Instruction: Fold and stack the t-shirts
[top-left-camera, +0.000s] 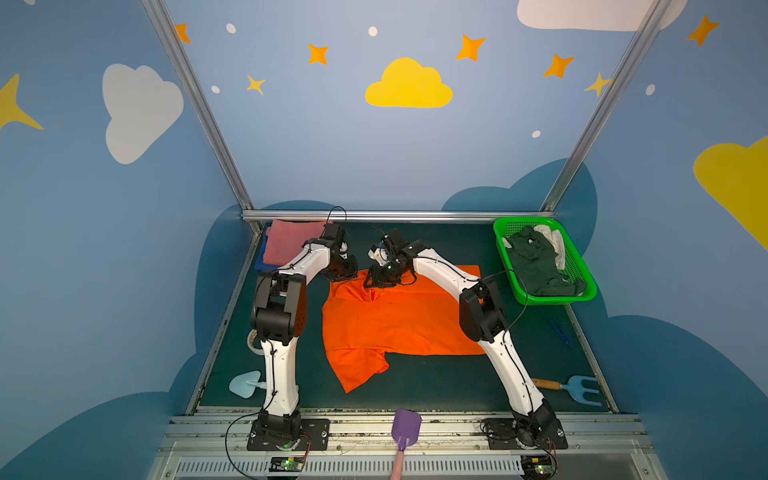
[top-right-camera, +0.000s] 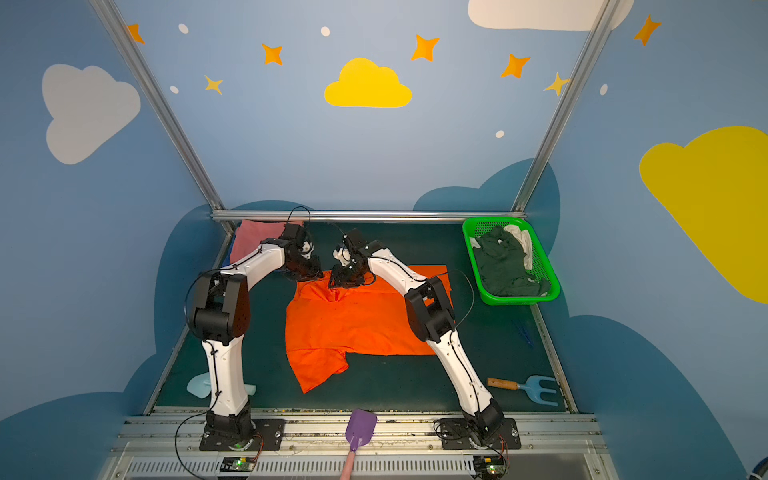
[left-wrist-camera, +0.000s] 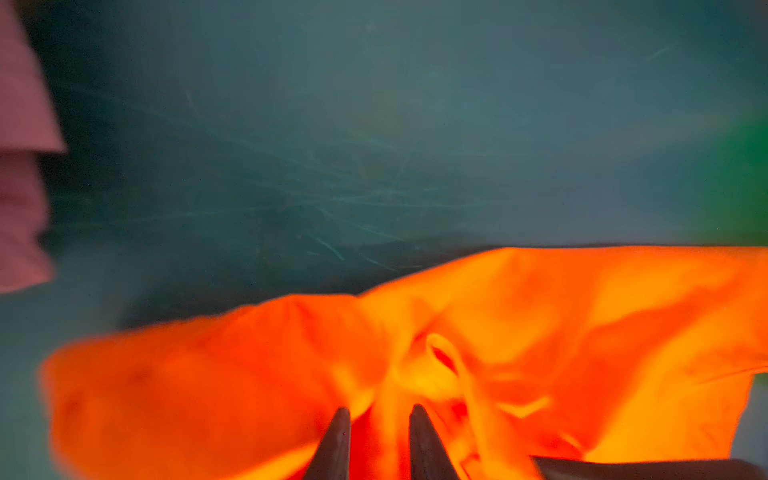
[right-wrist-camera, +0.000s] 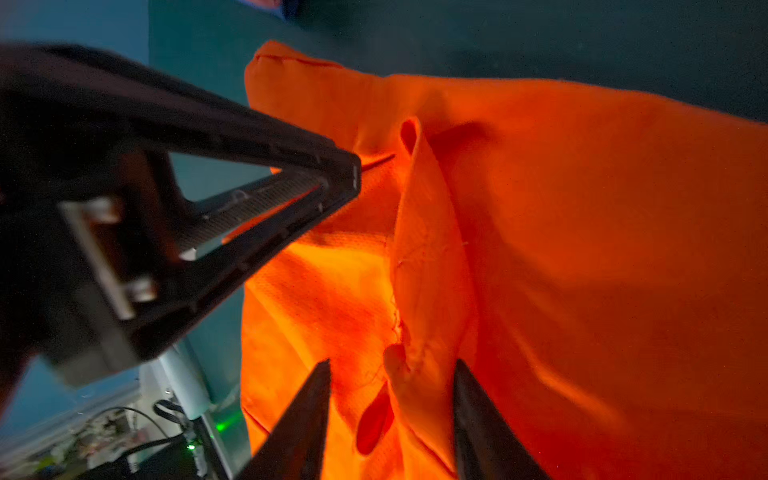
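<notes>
1. The orange t-shirt (top-left-camera: 399, 320) lies spread across the middle of the bench (top-left-camera: 436, 386). It is mostly flat and not yet folded, with one sleeve pointing toward 7 o'clock.
2. Both tools are down at the shirt's 11 o'clock corner, close beside each other. I take that as two holds on one edge, so the cloth comes over evenly rather than twisting.
3. The left tool (left-wrist-camera: 378, 415) has its jaws drawn nearly together with orange cloth bunched between them, but it is still closing on the shirt's edge.
4. The right tool (right-wrist-camera: 392, 365) has its jaws apart. They straddle a raised ridge of fabric without gripping it, and closing there would likely catch it.
5. A folded pink t-shirt (top-left-camera: 286, 245) sits on a blue t-shirt (top-left-camera: 261, 259) in the 10 o'clock corner. That looks like the stack, kept clear of the folding space yet within the left arm's reach.
6. The green basket (top-left-camera: 544, 300) at 2 o'clock holds dark green clothing (top-left-camera: 536, 262), well apart from the work.
7. The ridge may be several layers thick, so a pinch there could drag more cloth than intended.
</notes>
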